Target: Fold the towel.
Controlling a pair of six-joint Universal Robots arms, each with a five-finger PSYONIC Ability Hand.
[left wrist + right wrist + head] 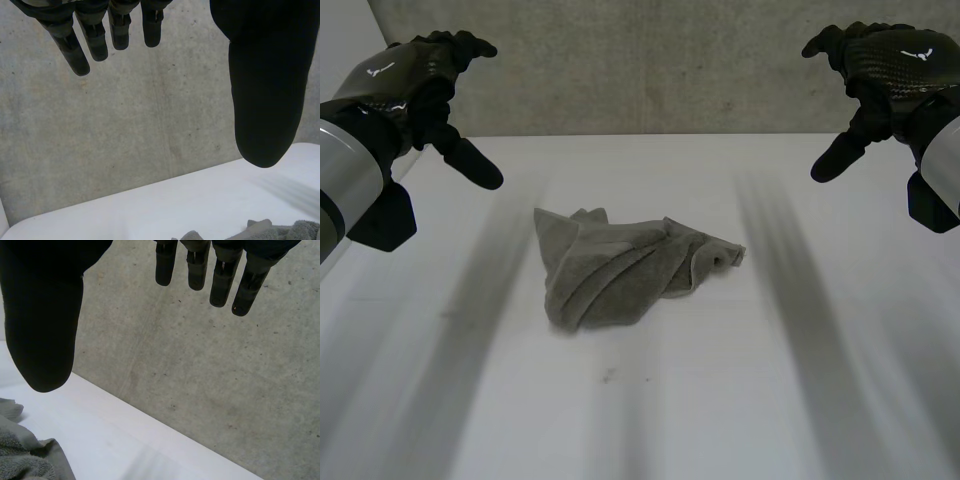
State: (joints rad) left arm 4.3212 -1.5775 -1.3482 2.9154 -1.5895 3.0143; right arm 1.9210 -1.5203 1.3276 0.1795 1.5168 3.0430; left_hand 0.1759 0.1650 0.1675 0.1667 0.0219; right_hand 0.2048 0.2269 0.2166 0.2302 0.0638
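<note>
The white table [740,400] is carrying a grey towel [620,265], lying crumpled at its middle. The left hand [405,85] and right hand [890,60] are hovering far left and far right, fingers spread wide, holding nothing.

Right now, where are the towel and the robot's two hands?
towel [620,265], head view, middle of the crumpled cloth.
left hand [398,85], head view, back of the hand.
right hand [895,60], head view, back of the hand.
</note>
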